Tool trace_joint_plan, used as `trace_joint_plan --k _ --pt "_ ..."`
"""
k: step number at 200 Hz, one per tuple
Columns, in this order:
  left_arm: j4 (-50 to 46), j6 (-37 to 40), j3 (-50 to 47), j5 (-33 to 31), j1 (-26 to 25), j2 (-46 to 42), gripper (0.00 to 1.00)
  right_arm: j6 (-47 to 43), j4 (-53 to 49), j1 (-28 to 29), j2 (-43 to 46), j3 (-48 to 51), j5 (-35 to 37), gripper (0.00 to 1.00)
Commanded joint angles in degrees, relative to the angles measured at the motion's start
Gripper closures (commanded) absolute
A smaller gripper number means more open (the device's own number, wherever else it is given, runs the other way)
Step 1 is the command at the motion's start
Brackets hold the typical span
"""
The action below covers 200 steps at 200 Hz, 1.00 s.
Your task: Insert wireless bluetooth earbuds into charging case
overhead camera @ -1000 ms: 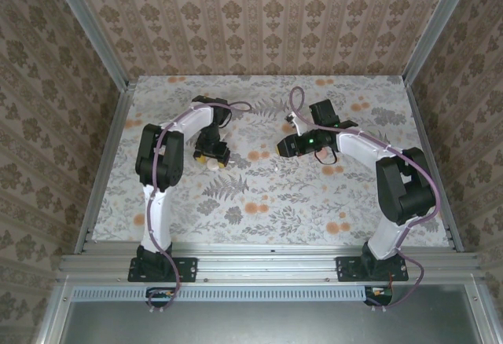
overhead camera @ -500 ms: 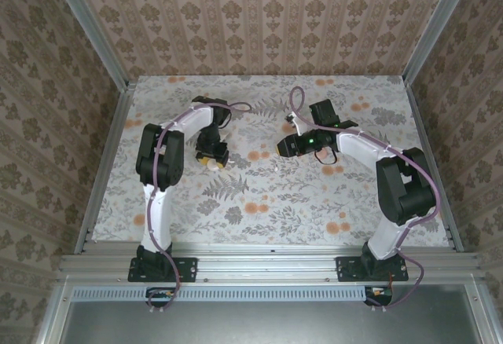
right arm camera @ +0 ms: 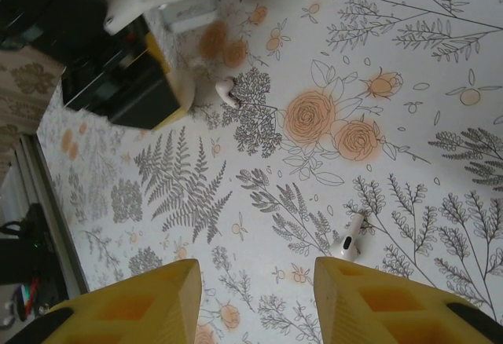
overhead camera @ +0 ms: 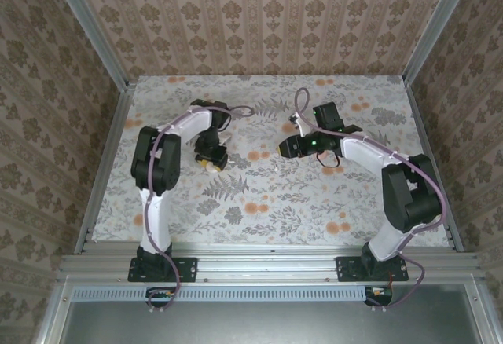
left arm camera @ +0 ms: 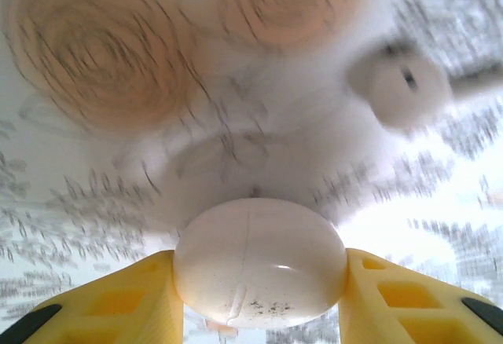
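Charging case, apparently shut, was clamped in left fingers at bench's nine o'clock; both earbuds lay loose, neither inserted; right fingers stood apart, empty.

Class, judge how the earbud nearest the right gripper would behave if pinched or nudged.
The earbud looks like small, glossy hard plastic: probably stiff, very light and slippery when pinched. Its rounded head and thin stem suggest it would pivot or skid rather than roll far. Already lying flat, it seems unlikely to tip.
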<state>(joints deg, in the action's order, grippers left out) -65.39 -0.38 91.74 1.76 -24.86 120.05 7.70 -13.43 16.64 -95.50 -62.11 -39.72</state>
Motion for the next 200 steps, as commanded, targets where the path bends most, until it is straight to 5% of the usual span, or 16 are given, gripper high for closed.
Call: trace_joint_plan --k 1,68,99,130,200 --pt "3.39 8.74 -3.71 3.47 -0.80 -8.53 0.68 6.85 -0.06 -1.80 2.68 0.33 -1.19 0.56" --pt "15.27 32.63 -16.86 13.90 -9.47 -26.70 0.65 22.08 -11.30 -3.30 0.56 -2.91 -12.25 0.51" --pt "20.65 37.02 -20.47 19.98 -12.96 -31.17 0.67 21.41 -15.49 -2.94 1.34 -2.92 -17.69 0.55" --pt "25.28 43.19 -25.06 20.61 -16.71 -34.96 0.69 23.21 -14.86 -0.70 4.02 -0.70 -18.01 0.56" --pt "25.59 44.37 -24.33 18.72 -19.23 -35.42 0.70 30.68 -7.43 7.84 4.67 0.04 -17.04 0.57"
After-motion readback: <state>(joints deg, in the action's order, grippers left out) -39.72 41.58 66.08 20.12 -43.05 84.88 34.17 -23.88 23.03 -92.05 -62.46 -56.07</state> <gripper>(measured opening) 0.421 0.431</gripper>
